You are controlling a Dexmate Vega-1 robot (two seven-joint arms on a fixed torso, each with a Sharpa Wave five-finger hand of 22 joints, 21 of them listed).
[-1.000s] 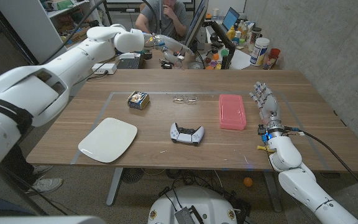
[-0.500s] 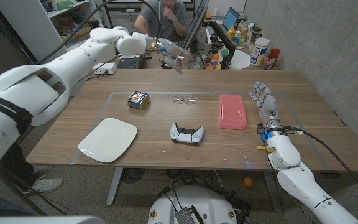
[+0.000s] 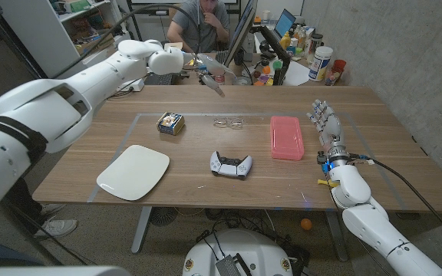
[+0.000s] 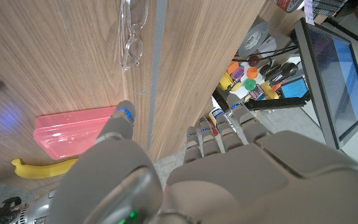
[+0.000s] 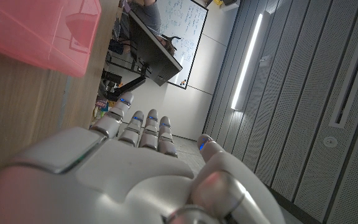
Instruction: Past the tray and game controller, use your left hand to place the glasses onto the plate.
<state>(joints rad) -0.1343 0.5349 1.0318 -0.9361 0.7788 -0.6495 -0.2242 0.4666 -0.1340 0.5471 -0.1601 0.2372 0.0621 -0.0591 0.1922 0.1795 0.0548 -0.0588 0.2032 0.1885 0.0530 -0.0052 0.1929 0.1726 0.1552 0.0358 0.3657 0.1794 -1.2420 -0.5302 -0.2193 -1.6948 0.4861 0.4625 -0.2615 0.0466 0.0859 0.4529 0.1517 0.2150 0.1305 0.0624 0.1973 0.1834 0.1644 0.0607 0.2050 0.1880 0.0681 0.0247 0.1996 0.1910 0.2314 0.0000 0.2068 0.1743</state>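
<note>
Toward the far edge of the surface [image 3: 374, 153] the glasses [image 3: 229, 121] lie untouched, beyond the game controller [image 3: 230, 163] and beside the pink tray [image 3: 287, 136], with a small box [image 3: 170, 123] on their other side. The white plate [image 3: 133, 171] waits near the front on the robot's left, well apart from them, so the carry would run back past the controller. The left robot hand [image 3: 212, 79] hangs in the air above the far edge, arm stretched long across the surface, fingers spread and holding nothing; I'd say it is lining up to drop onto the frames. The right robot hand [image 3: 326, 126] is held level in the air beside the tray, fingers apart and empty, seemingly parked out of the way.
</note>
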